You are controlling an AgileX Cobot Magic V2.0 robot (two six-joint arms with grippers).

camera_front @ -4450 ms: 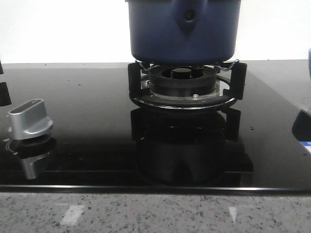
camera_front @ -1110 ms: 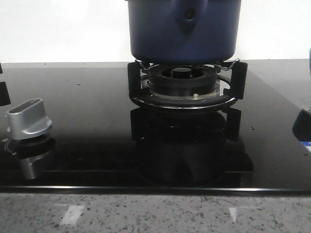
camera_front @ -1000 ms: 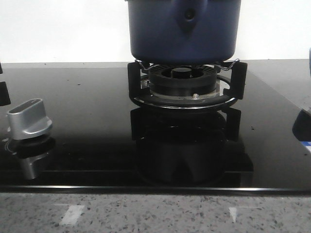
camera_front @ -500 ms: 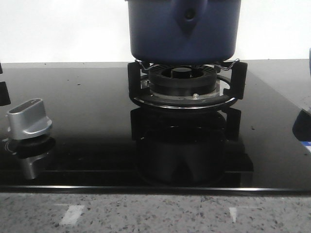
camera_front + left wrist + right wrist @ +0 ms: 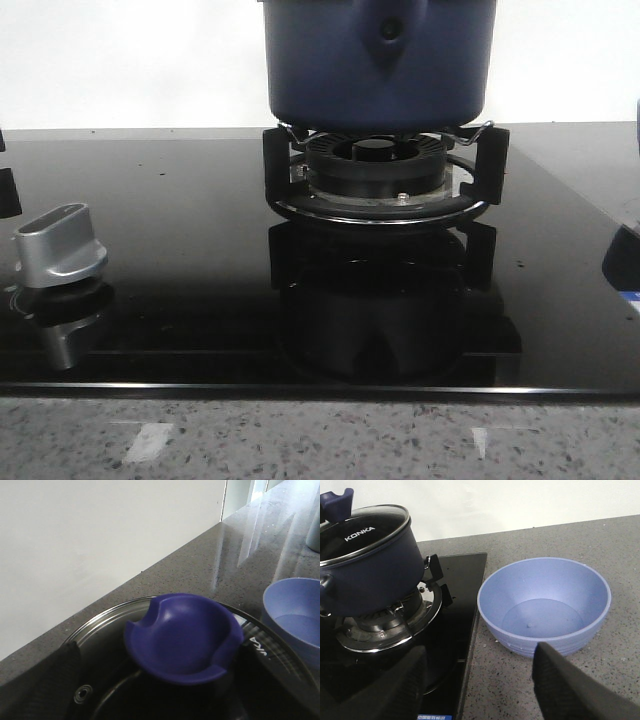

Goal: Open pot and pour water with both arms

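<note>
Black glass hob (image 5: pixel 180 250) with burner (image 5: pixel 375 170) and silver knob (image 5: pixel 60 245); empty blue bowl (image 5: pixel 545 605) on speckled tabletop (image 5: pixel 620 550) beside it.

A speckled grey stone countertop (image 5: pixel 560 540) carries a glossy black glass hob (image 5: pixel 180 250) and, just beside the hob's edge, an empty light-blue bowl (image 5: pixel 544 605).

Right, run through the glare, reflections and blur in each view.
Front view: the glossy hob mirrors the burner and knob; pot cropped at the top. Left wrist view: lid knob fairly sharp, light streaks on the counter. Right wrist view: fingers blurred, bowl clear.
</note>
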